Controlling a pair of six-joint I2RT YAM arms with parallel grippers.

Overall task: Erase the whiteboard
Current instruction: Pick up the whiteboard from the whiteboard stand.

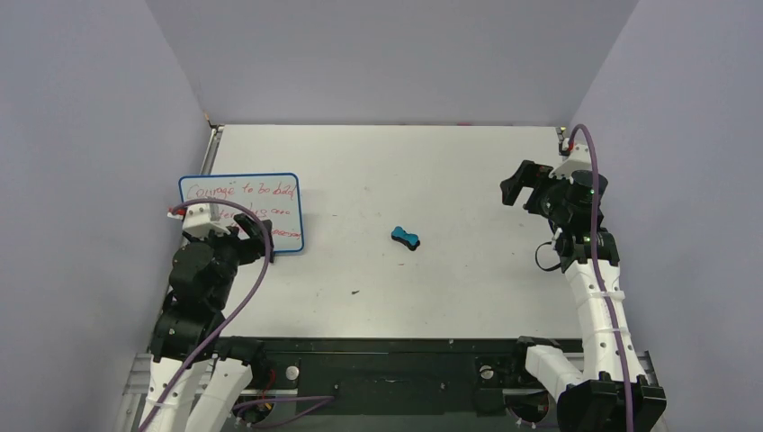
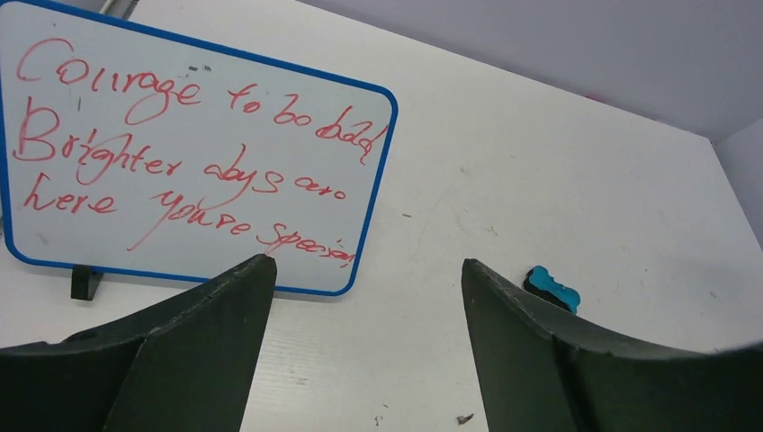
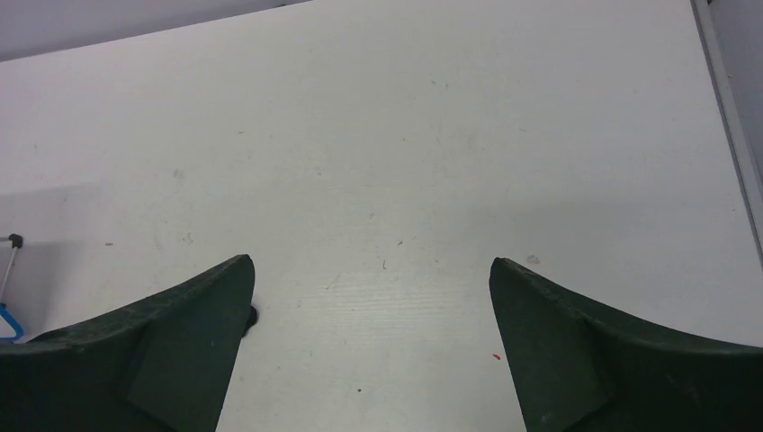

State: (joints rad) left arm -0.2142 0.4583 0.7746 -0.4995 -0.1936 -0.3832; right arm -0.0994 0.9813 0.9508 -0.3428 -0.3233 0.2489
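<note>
Grabbing the eraser (image 1: 407, 238) across its narrow waist comes first: left fingers (image 2: 225, 310) and right fingers (image 3: 180, 315) both gape empty, and the board (image 1: 236, 193) at left carries full red writing.

Robotics lab cell: white table (image 1: 450, 180) boxed by plain grey walls (image 1: 387, 54) (left, far, right), black mounting rail (image 1: 387, 349) near.

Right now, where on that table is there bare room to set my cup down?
The far half of the table, between the whiteboard and the right pincer, is bare. So is the patch between the blue eraser and that pincer. The left side is crowded: the left pincer hangs at the whiteboard's near corner.
</note>
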